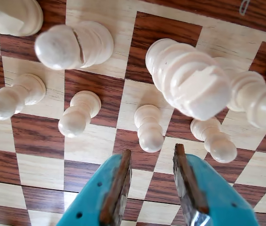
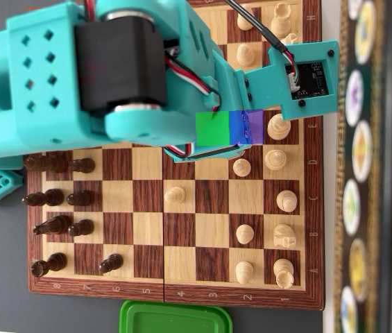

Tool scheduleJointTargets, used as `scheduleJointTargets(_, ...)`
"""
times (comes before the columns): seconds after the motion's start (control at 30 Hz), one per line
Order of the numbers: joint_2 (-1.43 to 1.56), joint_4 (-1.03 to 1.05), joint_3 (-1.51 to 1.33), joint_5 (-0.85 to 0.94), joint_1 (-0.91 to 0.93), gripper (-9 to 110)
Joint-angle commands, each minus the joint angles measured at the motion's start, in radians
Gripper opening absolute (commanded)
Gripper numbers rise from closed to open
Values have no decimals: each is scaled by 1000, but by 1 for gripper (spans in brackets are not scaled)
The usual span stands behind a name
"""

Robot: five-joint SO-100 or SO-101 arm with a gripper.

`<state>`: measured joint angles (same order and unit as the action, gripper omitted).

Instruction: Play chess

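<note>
White pawn dead ahead of the gripper in the wrist view, head just beyond the fingertips and lined up with the gap between them, a touch nearer the left-hand finger. Stands upright on a light square of the chessboard, so long axis vertical, seen almost from above with the round head towards the camera. Jaws apart by a moderate gap, wider than the pawn's head, holding nothing; brown pads bare. Judged next: short advance forward and down, no sideways shift to speak of, then closing around the pawn below its head. Flanked by a second pawn ahead and to the left of the fingers and a third pawn ahead and to the right, both well clear of the gap. Tall white piece further ahead and right, looming close to the lens; likely the thing to brush against if the approach drifts right. Fingers hidden in the overhead view beneath the teal arm, so cannot tell there which file the pawn is on; dark pieces far off at the opposite edge.
</note>
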<state>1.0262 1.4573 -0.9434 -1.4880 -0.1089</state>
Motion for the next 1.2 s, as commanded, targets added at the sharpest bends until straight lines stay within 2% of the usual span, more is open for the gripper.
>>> scheduleJointTargets(0.0,5,2,49,5,5,14)
scheduleJointTargets(1.17,-98,-2,117,5,12,14)
